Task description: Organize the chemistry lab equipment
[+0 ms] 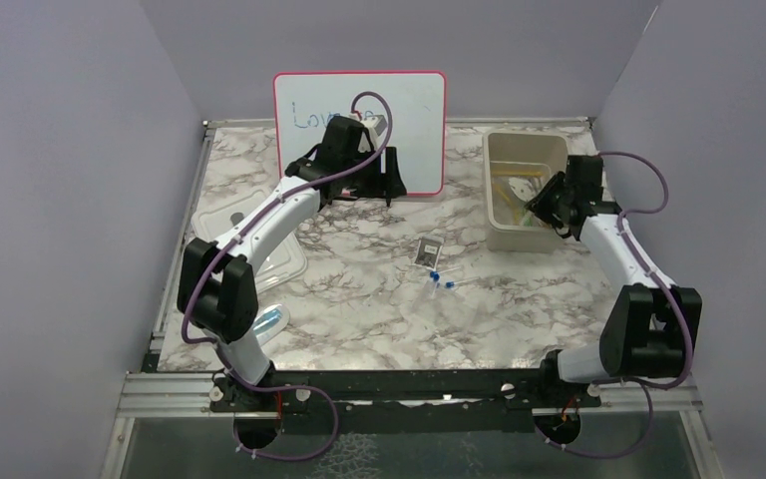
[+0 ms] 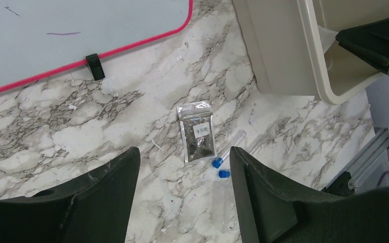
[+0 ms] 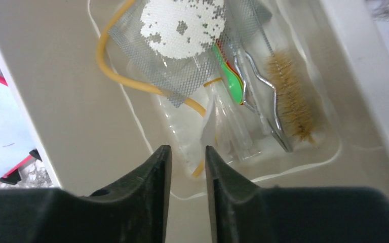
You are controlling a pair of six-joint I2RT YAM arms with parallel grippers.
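Note:
A grey packet (image 1: 427, 251) with dark powder and two blue-capped clear tubes (image 1: 443, 279) lie on the marble mid-table. In the left wrist view the packet (image 2: 196, 132) and the tubes (image 2: 218, 162) lie below and ahead of my left gripper (image 2: 185, 158), which is open, empty and held above the table. From above, my left gripper (image 1: 357, 188) is in front of the whiteboard. My right gripper (image 1: 537, 212) hovers inside the beige bin (image 1: 501, 239), jaws narrowly apart and empty (image 3: 188, 150). Below it lie the gauze mat (image 3: 182, 35), amber tubing (image 3: 116, 76), bristle brush (image 3: 291, 96) and clear packets (image 3: 228, 129).
The red-framed whiteboard (image 1: 409, 110) stands at the back. The bin's clear lid (image 1: 269, 249) lies at the left by the left arm. A bluish clear item (image 1: 269, 321) lies near the left arm's base. Green spoons (image 3: 229, 78) and metal tongs (image 3: 253, 83) are in the bin.

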